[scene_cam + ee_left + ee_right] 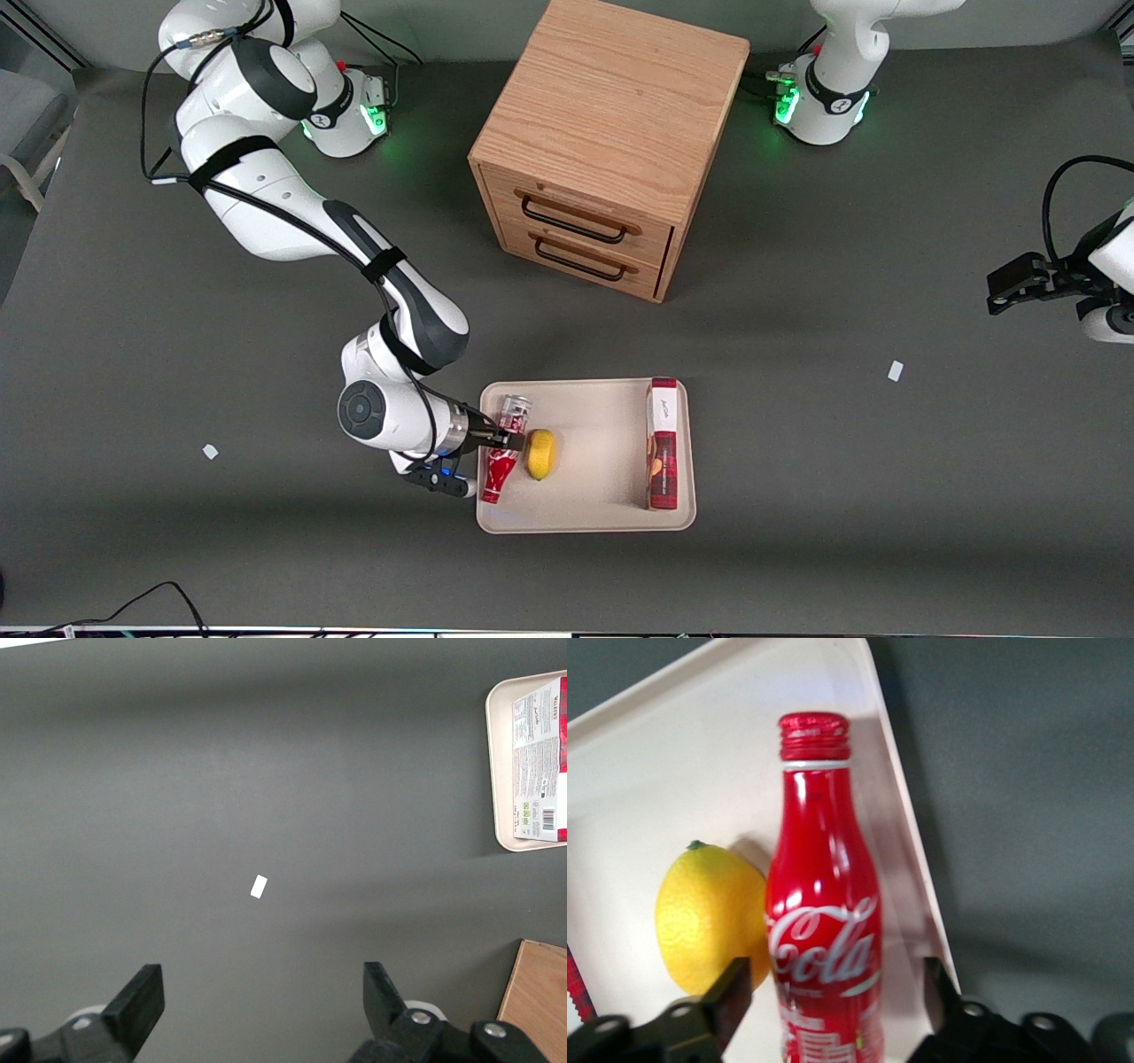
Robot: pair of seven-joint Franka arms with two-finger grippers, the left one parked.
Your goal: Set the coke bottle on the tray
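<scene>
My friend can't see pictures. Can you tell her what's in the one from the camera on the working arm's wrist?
A red coke bottle lies on a cream tray, between the open fingers of the robot's end effector. A yellow lemon sits right beside the bottle, and the dark grey table shows past the tray's rim.

A glossy red coke bottle (822, 930) with white script lettering and a red ribbed cap lies on a pale cream tray (594, 518). At the bottle's 3 o'clock in the front view sits a bright yellow lemon (540, 454) with a small green tip. A red-and-white box (663, 443) carries small print. The black gripper (511, 438) flanks the bottle, fingers spread. The table (886, 496) is dark grey; the drawer cabinet (602, 142) is light wood with black handles.
</scene>
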